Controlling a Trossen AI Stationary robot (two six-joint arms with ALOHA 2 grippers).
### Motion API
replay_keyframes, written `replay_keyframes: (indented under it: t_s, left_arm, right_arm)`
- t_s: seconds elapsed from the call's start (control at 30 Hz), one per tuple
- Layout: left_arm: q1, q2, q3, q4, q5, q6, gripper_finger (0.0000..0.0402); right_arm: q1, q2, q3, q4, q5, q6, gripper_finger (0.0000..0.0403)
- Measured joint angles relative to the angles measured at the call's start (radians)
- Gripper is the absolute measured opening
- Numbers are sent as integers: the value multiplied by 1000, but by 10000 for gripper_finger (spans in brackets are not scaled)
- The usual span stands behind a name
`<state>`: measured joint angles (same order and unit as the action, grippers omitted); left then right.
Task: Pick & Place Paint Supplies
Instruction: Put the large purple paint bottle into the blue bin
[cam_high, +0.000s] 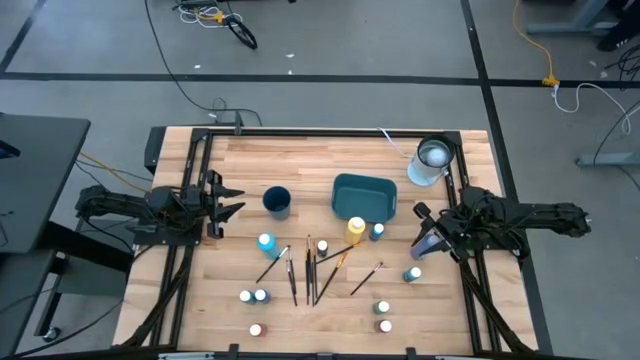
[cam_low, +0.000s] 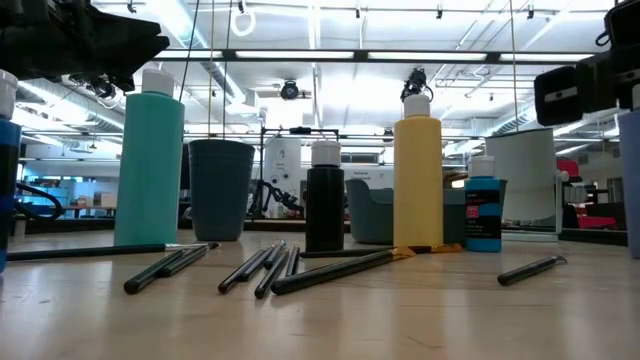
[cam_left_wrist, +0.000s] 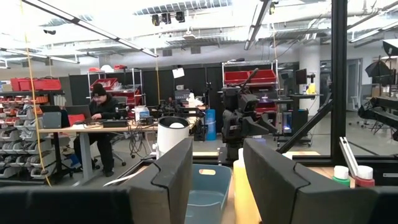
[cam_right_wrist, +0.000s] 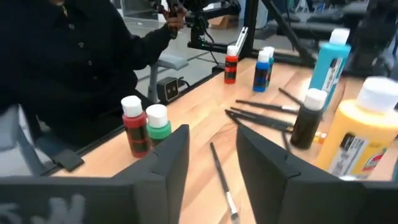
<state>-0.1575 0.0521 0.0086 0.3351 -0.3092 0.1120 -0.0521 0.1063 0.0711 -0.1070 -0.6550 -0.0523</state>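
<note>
1. Left gripper (cam_high: 236, 199): at table's left edge, above the surface, fingers (cam_left_wrist: 171, 177) apart, empty.
2. Right gripper (cam_high: 424, 232): at right edge, fingers (cam_right_wrist: 169, 168) apart, nothing between them.
3. Brushes (cam_high: 310, 268): flat at table centre, scattered.
4. Bottles: yellow bottle (cam_high: 356, 230) upright just beside bin (cam_high: 363, 194); red bottle (cam_right_wrist: 133, 124) next to green bottle (cam_right_wrist: 158, 126) near the front edge.
5. Cup (cam_high: 277, 202): left of bin.

Robotics lab – parts shelves (cam_left_wrist: 28, 124), red bins (cam_left_wrist: 34, 84), cluttered workbench (cam_left_wrist: 118, 127)

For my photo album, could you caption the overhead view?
Two robot arms flank a wooden table scattered with paint bottles, paintbrushes, a teal bin and a dark cup.
</note>
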Motion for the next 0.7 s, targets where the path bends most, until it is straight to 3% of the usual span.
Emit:
replay_keyframes:
  t_s: [0.23, 0.53, 0.7]
  left_arm:
    - [0, 0, 0, 0, 0, 0, 152]
    - [0, 0, 0, 0, 0, 0, 152]
    - [0, 0, 0, 0, 0, 0, 152]
  right_arm:
    - [0, 80, 2, 14, 182, 67, 84]
    - [0, 98, 1, 25, 176, 62, 96]
    - [0, 97, -15, 70, 165, 62, 75]
